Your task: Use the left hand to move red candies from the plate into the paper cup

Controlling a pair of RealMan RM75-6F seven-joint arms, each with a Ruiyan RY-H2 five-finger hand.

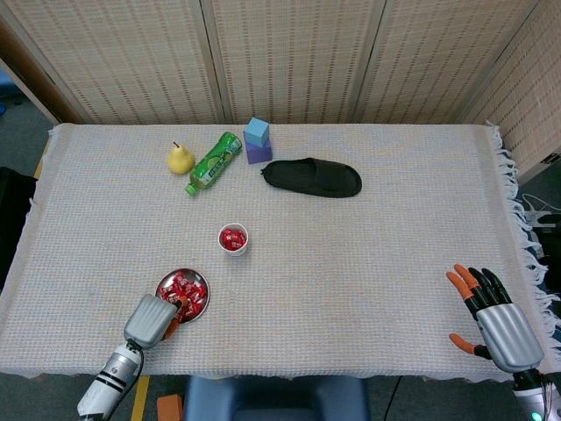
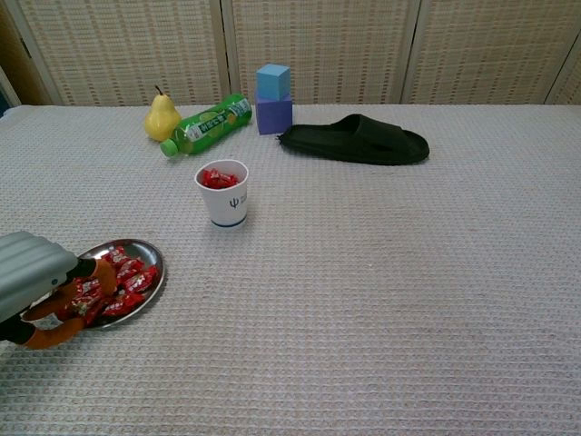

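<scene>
Head view only: right robot hand (image 1: 493,317) at the near right edge of the tabletop (image 1: 394,254), fingers spread apart, holding nothing; absent from the chest view. Chest view only: blue print on the wall of the small white paper cup (image 2: 222,193) and orange fingertips (image 2: 103,273) of the left robot hand (image 2: 36,289) curled down into the heap of sweets.

Left robot hand (image 1: 156,319): over the near-left rim of the round shiny metal plate (image 1: 196,303); fingers bent into the pile; whether a sweet is pinched, cannot tell.

Red wrapped candies (image 2: 127,275): glossy red wrappers, loosely heaped on the metal plate (image 2: 152,262); more of the same filling the paper cup (image 1: 233,238), which stands upright beyond the plate and apart from it.

Further back on the tabletop: yellow pear (image 2: 161,117) just beside a green plastic bottle (image 2: 209,123) lying on its side; light blue cube (image 2: 272,82) stacked on a purple cube (image 2: 273,115); black slipper (image 2: 355,140) to the right of the cubes.

Surface: pale woven cloth with a fringe at the right edge. Backdrop: beige woven-panel screens.
</scene>
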